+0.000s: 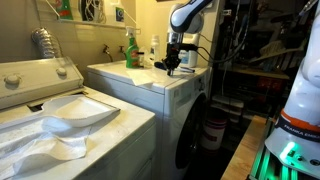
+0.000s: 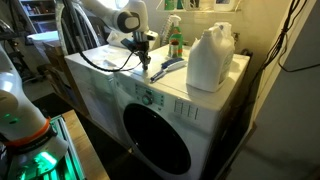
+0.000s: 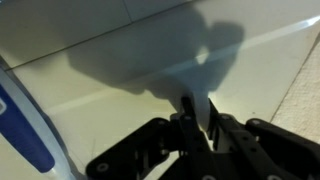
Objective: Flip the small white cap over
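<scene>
Counter first: the white dryer top [image 2: 105, 72] is your whole working surface. The big white jug [image 2: 210, 58] stands toward one side edge, and the green bottle [image 2: 176, 40] is back by the rear edge. Your gripper [image 2: 146, 69] is down low near the front edge, about midway along it and well apart from both. The jaws are pinched in close, and that pale sliver between them looks like the small white cap [image 3: 206, 104], though the wrist view is too dark to be sure. If you've got it, lift just clear and roll the wrist a full half turn. Then set it down flat on bare counter, away from the front edge, before you let go.
</scene>
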Motion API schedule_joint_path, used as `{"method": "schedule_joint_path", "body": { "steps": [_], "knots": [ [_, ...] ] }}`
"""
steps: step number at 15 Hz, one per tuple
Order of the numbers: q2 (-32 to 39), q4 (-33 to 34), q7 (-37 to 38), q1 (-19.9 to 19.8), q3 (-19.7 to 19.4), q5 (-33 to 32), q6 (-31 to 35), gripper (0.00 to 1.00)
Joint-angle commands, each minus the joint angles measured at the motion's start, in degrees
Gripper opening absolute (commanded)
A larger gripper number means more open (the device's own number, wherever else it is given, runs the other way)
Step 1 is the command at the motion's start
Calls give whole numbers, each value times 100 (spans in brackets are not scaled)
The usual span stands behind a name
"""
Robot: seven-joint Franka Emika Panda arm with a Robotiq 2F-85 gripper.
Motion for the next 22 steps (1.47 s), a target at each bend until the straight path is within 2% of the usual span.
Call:
{"method": "schedule_joint_path", "body": {
  "steps": [1,6,15,19,22],
  "knots": [
    [-107,-118,-282,24,-13,610,79,6],
    [-236,-139,-670,-10,-12,1426,62,6],
    [-817,-345,-1050,-34,-118,2199,-31,6],
    [-1006,-536,-1836,-86,-311,3065,-96,6],
    [-1082,-784,-2716,-153,-543,3848,-203,6]
  ]
}}
